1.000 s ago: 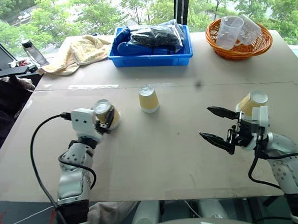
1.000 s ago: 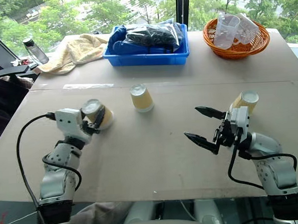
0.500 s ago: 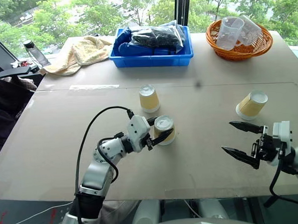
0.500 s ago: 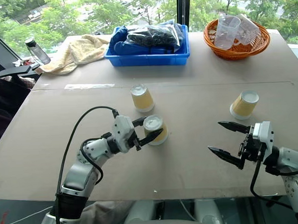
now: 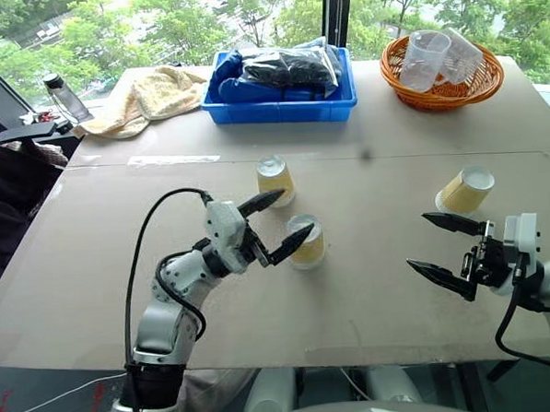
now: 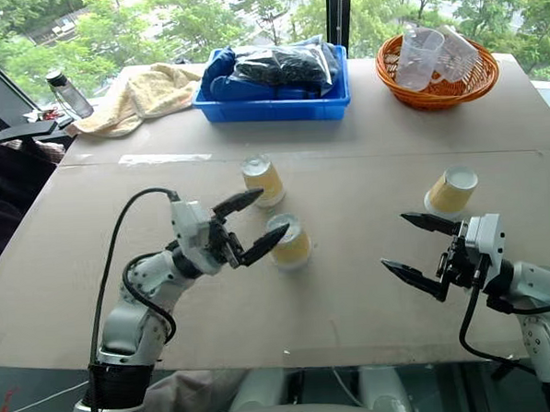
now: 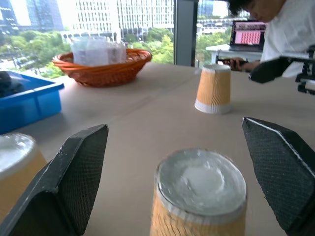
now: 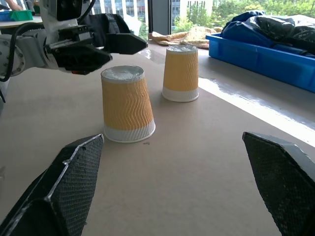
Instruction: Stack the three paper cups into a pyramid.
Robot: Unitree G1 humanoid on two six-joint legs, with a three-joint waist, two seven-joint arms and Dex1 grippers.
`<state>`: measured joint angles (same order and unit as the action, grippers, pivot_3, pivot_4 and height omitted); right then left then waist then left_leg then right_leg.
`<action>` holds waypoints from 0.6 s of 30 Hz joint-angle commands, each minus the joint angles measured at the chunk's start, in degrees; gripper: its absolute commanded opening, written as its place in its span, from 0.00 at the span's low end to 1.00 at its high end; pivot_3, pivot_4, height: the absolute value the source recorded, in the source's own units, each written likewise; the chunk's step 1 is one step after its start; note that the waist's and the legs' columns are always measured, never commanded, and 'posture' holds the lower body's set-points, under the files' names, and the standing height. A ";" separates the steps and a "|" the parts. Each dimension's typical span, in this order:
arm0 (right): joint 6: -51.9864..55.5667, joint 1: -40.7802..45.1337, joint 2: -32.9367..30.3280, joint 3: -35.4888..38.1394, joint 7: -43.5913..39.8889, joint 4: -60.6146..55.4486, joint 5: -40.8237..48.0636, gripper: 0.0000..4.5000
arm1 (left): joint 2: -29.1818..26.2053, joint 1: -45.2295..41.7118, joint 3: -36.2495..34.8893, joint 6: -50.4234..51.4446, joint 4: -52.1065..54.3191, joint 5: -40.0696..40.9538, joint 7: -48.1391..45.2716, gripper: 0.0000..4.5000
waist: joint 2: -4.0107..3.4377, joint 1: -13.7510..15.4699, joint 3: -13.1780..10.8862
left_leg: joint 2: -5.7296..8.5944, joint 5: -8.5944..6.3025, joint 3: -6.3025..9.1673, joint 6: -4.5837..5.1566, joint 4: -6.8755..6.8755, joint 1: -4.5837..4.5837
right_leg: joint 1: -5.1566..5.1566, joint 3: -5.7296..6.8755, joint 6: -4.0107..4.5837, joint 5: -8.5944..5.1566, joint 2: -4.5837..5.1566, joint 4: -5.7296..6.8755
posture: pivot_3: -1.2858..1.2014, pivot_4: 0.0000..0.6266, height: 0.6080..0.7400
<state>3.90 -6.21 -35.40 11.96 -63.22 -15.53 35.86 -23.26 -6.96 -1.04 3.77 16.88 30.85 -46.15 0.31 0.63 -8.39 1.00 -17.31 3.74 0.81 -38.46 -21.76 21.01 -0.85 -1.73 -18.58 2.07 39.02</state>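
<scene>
Head view: three tan ribbed paper cups, inverted on the table (image 5: 94, 271); two mid-table (image 5: 275, 180) (image 5: 306, 241), near but apart; third (image 5: 464, 191) by right edge.

Left wrist view: left gripper (image 7: 184, 162) spread wide around the nearer cup, nothing held.

Right wrist view: right gripper (image 8: 177, 184) wide, empty.

Cups judged light, crushable; best gripped gently mid-wall.

Person (image 7: 290, 29) cut off by frame edge, nearest cup (image 7: 199, 196) blurred (base cropped)

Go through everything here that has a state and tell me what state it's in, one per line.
Left gripper: open, beside the near middle cup.
Right gripper: open, empty.
Near middle cup: upside down, standing free.
Far middle cup: upside down, unstacked.
Right cup: upside down, standing apart.
Blue bin: filled with bags.
Basket: holding clear cups.
</scene>
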 commanded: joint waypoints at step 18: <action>4.33 12.49 6.83 -6.62 11.59 0.75 -5.14 1.00 | -14.74 5.90 -19.49 5.67 -1.40 4.16 -2.72 0.99 | 0.04 -1.46 -0.03 | -0.03 0.01 0.01 -0.02 0.04 -0.03 | 0.11 -0.03 0.01 0.00 -0.03 0.01 | 0.52 0.24 1.00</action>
<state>8.48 4.27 -29.49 6.87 -53.94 -14.97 32.91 -35.71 -1.93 -17.17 8.22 11.80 30.62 -44.40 0.35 -0.83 -8.42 0.97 -17.30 3.74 0.79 -38.42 -21.78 21.12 -0.89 -1.72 -18.58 2.03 39.05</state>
